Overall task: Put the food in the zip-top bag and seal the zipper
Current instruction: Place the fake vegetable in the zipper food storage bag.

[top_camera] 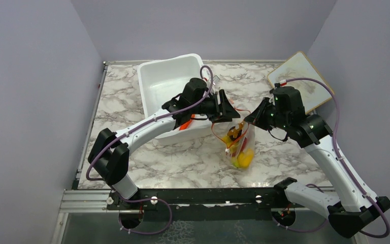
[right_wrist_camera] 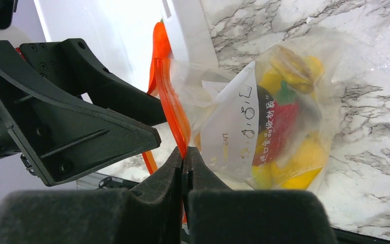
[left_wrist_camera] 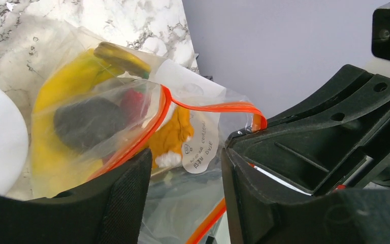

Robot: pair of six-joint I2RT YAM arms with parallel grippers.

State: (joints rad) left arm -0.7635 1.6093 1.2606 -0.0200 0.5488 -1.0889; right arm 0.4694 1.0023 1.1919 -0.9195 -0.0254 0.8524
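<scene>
The marble table (top_camera: 124, 96) carried a white tub (top_camera: 165, 79) at its far left and a wood-framed whiteboard (top_camera: 304, 76) in the far right corner. Both arms reached in toward the middle. The tub's near right corner stood just beside the left arm's wrist.

Between the arms lay the zip-top bag (top_camera: 242, 148), on the marble just right of the tub. Its long axis ran from far to near. The bottom pointed at the arm bases, and the mouth was raised toward the grippers and gaped open.

The left gripper (left_wrist_camera: 185, 168) had its jaws spread, with the bag's edge in the gap. Whether either finger touched the plastic could not be told. The right gripper (right_wrist_camera: 184, 162) had its fingers pressed together, pinching the zipper (right_wrist_camera: 172, 107), which rose upright from the pinch.

Inside the bag the banana (left_wrist_camera: 56, 96) was the largest piece, lying against the wall farthest from the left wrist camera. The yellow pepper (right_wrist_camera: 299, 162) sat at the bottom. The dark brown round fruit (left_wrist_camera: 84, 122) and the red chili (right_wrist_camera: 284, 119) with its green cap sat between them. A white printed panel (right_wrist_camera: 233, 127) hid part of the contents.

An orange-red piece (top_camera: 185, 124) lay in the tub under the left arm. It was half covered, and its kind was unclear.
</scene>
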